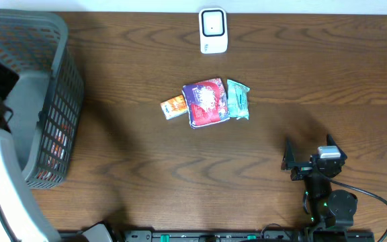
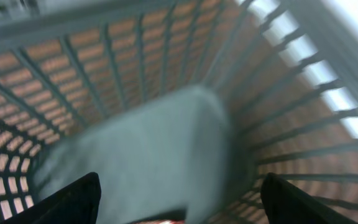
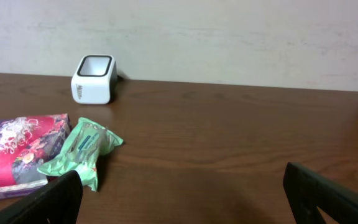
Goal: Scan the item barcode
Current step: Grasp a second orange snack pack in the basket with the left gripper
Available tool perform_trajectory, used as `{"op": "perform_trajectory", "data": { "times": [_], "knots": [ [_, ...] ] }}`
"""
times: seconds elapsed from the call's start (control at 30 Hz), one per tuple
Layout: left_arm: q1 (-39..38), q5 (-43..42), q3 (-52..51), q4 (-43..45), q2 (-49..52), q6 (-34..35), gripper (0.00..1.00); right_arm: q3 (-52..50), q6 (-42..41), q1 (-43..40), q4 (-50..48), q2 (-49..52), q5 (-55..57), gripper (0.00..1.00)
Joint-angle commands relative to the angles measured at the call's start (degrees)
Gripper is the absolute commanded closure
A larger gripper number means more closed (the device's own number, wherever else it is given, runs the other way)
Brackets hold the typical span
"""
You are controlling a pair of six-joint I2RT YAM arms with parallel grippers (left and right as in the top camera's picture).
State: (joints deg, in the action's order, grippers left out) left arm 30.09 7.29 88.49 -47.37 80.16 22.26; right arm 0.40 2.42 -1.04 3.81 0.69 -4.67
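**Fig.** L gripper [image 2: 180, 186]: fingers spread wide, nothing betw. them, low inside the basket [image 1: 64, 33]; view blurred. R gripper [image 3: 182, 180]: spread to the full, empty, well apart from the items. Items to scan, presumably, lie mid-table [image 1: 146, 168], on the robot's side of the scanner [image 1: 213, 30]: orange packet [image 1: 174, 107], floral pouch [image 1: 205, 102], green wipes pack [image 1: 238, 99]; pouch & wipes touch.

Risks:
- L fingers may snag the basket mesh on lift-out.
- Gripping one pack may drag its neighbour.
- Soft packs may sag or slip.
- Barcode may face away from the scanner, so no read.
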Motion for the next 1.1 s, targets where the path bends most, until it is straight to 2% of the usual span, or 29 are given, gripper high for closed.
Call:
{"op": "perform_trajectory", "data": {
  "times": [0.0, 0.1, 0.23, 0.4, 0.67, 0.83, 1.07],
  "knots": [
    [5.0, -9.8, -1.2, -2.2, 6.9, -7.7, 0.18, -0.1, 0.9, -0.6, 0.2, -0.3, 0.0, 0.01],
    [8.3, -13.1, -1.2, -7.3, 13.9, -16.0, 0.18, -0.1, 0.9, -0.6, 0.2, -0.3, 0.0, 0.01],
    [10.3, -13.8, -1.2, -12.5, 20.4, -18.1, 0.18, -0.1, 0.9, -0.6, 0.2, -0.3, 0.0, 0.01],
    [10.6, -21.9, -1.3, -16.3, 26.4, -25.6, 0.18, -0.1, 0.9, -0.6, 0.2, -0.3, 0.0, 0.01],
    [10.0, -22.4, -4.1, -18.4, 29.2, -26.9, 0.19, -0.1, 0.9, -0.6, 0.2, -0.3, 0.0, 0.01],
    [10.0, -19.7, -7.5, -18.6, 29.2, -25.9, 0.21, -0.1, 0.9, -0.6, 0.2, -0.3, 0.0, 0.01],
    [10.0, -19.4, -12.5, -15.4, 29.3, -24.9, 0.22, -0.1, 0.9, -0.6, 0.2, -0.3, 0.0, 0.01]
  ]
}}
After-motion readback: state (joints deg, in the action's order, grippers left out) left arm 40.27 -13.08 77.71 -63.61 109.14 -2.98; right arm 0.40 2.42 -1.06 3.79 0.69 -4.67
